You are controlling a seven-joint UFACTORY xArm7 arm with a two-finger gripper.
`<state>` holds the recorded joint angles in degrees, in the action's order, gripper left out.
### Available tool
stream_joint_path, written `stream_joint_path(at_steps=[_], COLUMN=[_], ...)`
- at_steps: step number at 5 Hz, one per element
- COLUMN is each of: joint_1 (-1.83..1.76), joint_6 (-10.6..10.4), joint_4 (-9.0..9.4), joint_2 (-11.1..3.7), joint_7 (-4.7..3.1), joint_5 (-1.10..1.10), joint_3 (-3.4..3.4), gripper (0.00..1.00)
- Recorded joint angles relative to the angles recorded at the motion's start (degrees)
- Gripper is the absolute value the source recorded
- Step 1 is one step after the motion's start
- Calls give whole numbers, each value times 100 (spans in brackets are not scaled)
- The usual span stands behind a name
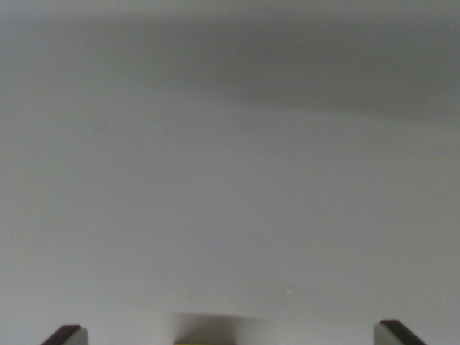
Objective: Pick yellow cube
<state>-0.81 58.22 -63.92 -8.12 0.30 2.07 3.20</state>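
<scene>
No yellow cube shows in the wrist view. Only the two fingertips of my gripper [230, 336] poke in at the bottom edge, one fingertip [66, 335] at the wrist view's left and the other fingertip [394, 332] at the right. They stand far apart with nothing between them, so the gripper is open. A small dim shadow patch [215, 329] lies on the surface between them at the bottom edge.
A plain, blurred grey-white surface [230, 201] fills nearly the whole picture. A darker grey shadow band [302, 65] runs across the top.
</scene>
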Motion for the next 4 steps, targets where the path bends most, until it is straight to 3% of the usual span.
stream_joint_path(at_steps=[1,2,3,4], joint_1=[0,-23,-23,-44], joint_6=[0,-266,-266,-513], joint_4=[0,253,253,489], joint_2=[0,-56,-56,-109], joint_7=[0,-2,-2,-4], joint_5=[0,20,20,39], joint_3=[0,27,27,51], gripper=[0,0,0,0])
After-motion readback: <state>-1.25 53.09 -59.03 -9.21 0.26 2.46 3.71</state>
